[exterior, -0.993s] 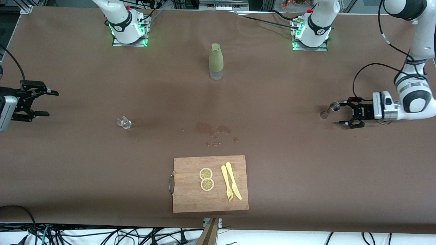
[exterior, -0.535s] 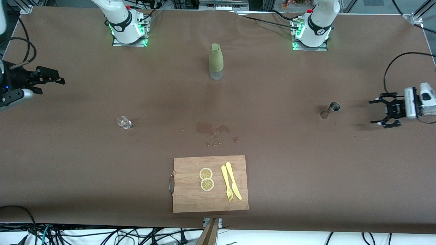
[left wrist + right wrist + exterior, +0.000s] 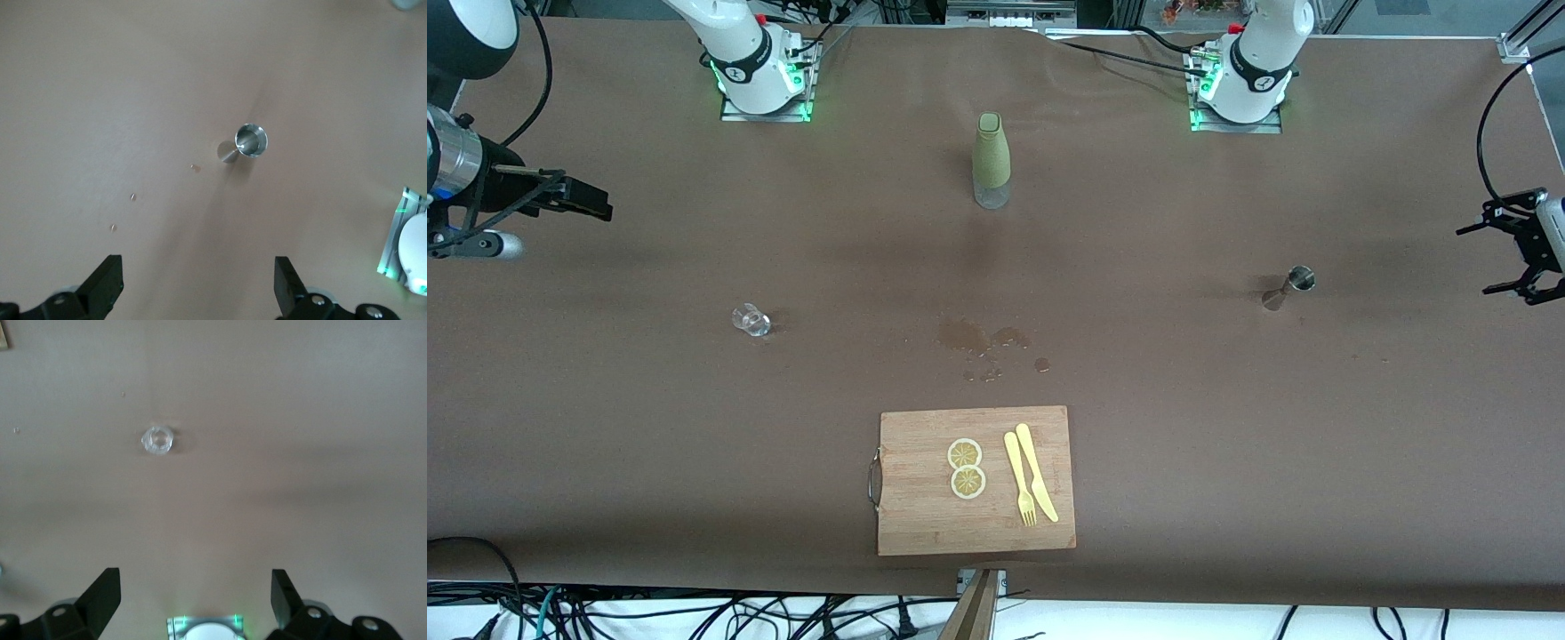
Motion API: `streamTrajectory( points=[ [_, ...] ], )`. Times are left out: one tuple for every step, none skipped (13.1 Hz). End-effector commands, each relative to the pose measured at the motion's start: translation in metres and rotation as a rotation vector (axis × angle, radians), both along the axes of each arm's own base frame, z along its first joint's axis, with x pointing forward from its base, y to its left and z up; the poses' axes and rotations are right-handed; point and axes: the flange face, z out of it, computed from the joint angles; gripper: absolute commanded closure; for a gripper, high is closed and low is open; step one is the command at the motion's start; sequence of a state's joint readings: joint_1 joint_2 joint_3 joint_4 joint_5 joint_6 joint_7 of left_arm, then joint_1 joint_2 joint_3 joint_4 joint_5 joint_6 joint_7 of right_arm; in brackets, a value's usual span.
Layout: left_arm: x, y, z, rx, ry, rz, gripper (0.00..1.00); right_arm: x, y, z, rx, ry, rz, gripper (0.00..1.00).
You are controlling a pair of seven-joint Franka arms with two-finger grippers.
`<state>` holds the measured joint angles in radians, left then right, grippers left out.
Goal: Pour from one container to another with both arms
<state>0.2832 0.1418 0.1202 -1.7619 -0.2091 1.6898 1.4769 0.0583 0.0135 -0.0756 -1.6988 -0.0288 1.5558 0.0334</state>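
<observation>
From the front view, the metal jigger is being shown upright on the counter toward the left arm's end, and the small clear glass toward the right arm's end, well apart. Wet patches are lying between them, nearer the camera than the green bottle. The left hand is being held wide and empty over the counter's edge; the right hand is being held over its own end.

In the left wrist view, the jigger is being seen from above, clear of the wide-spread fingers.

In the right wrist view, the glass is standing alone, with the fingers wide apart and holding nothing.

Both vessels standing free with both hands away fits the retreat, not the approach; the left hand has drawn back from beside the jigger.
</observation>
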Motion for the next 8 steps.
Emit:
streamTrajectory(
  points=[
    [-0.009,-0.047,0.044,0.129,0.021,0.215,0.0,-0.018,-0.03,0.007,0.013,-0.078,0.031,0.0],
    [-0.012,-0.063,0.057,0.16,0.041,0.312,0.0,-0.02,-0.034,0.008,0.029,-0.071,0.085,0.0],
    [-0.011,-0.087,0.068,0.205,0.057,0.379,0.0,-0.018,-0.034,0.013,0.028,-0.089,0.094,0.0],
    [-0.012,-0.107,0.078,0.245,0.069,0.461,0.0,-0.018,-0.034,0.021,0.025,-0.1,0.096,0.0],
    [-0.013,-0.126,0.085,0.267,0.086,0.549,0.0,-0.015,-0.035,0.023,0.027,-0.094,0.095,0.0],
    [-0.012,-0.14,0.092,0.278,0.098,0.63,0.0,-0.013,-0.035,0.025,0.021,-0.093,0.089,0.0],
    [-0.011,-0.151,0.099,0.288,0.108,0.715,0.0,-0.013,-0.034,0.027,0.017,-0.097,0.072,0.0],
    [-0.01,-0.164,0.101,0.298,0.119,0.8,0.0,-0.012,-0.034,0.025,0.022,-0.096,0.032,0.0]
  ],
)
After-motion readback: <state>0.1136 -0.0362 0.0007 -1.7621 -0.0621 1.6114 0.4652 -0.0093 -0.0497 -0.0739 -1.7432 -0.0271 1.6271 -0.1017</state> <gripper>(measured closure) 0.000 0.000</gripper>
